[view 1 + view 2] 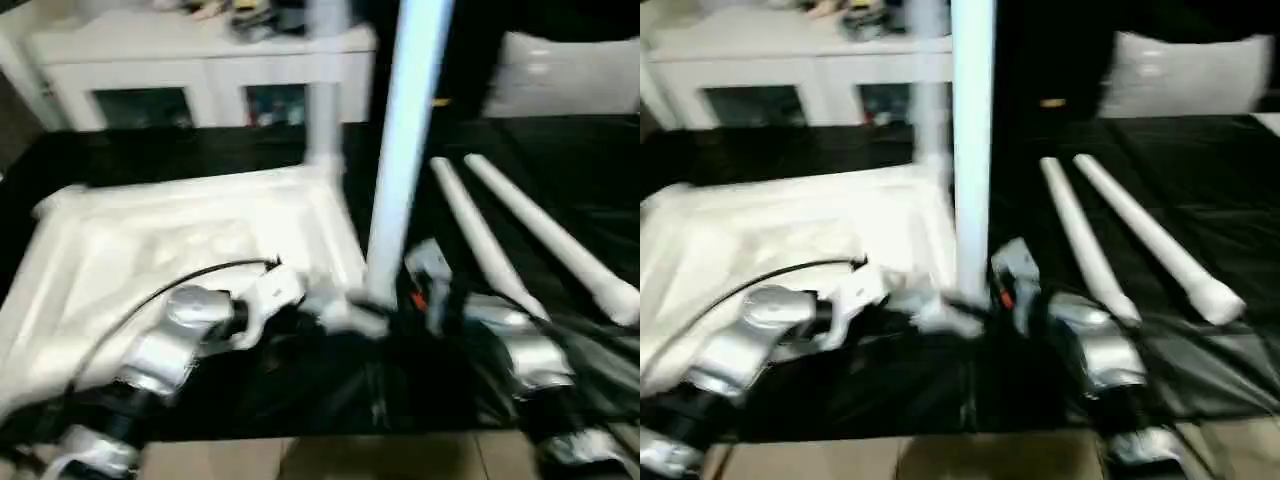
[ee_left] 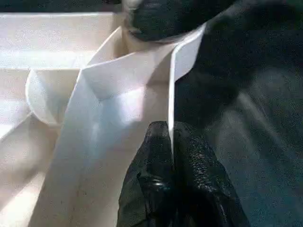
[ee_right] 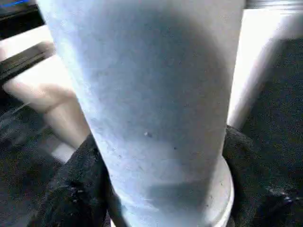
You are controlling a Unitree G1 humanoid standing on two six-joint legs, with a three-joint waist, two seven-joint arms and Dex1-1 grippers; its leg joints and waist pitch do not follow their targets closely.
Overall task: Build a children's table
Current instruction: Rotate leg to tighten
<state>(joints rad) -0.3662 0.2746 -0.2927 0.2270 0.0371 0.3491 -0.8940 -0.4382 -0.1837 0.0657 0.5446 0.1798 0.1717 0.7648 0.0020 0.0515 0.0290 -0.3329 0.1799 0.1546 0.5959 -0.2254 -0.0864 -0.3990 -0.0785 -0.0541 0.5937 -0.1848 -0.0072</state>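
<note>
1. My left gripper (image 2: 173,142) is pinched shut on the thin side wall of the white plastic table top (image 1: 150,250). The top lies upside down, ribs up, on the black cloth (image 1: 560,160).
2. My right gripper (image 3: 156,189) has its black fingers (image 3: 71,189) on both sides of a long round white plastic leg (image 1: 405,150). It holds the leg low down. The leg stands up tall at the near corner of the top.
3. Another white leg (image 1: 322,90) stands at the far corner. Two more white legs (image 1: 540,235) lie on the cloth, off to my right.
4. What could go wrong: I think the tall leg could lean over, because it is held only near its bottom. If it goes in crooked, it may jam or pop out.
5. The thin wall could slip out of my left pinch. Then the top would slide when I push the leg down.
6. Hard to see: the spot where the leg meets its corner hole is hidden behind my wrists. I cannot tell if the leg is in yet. The leg's upper end is cut off.
</note>
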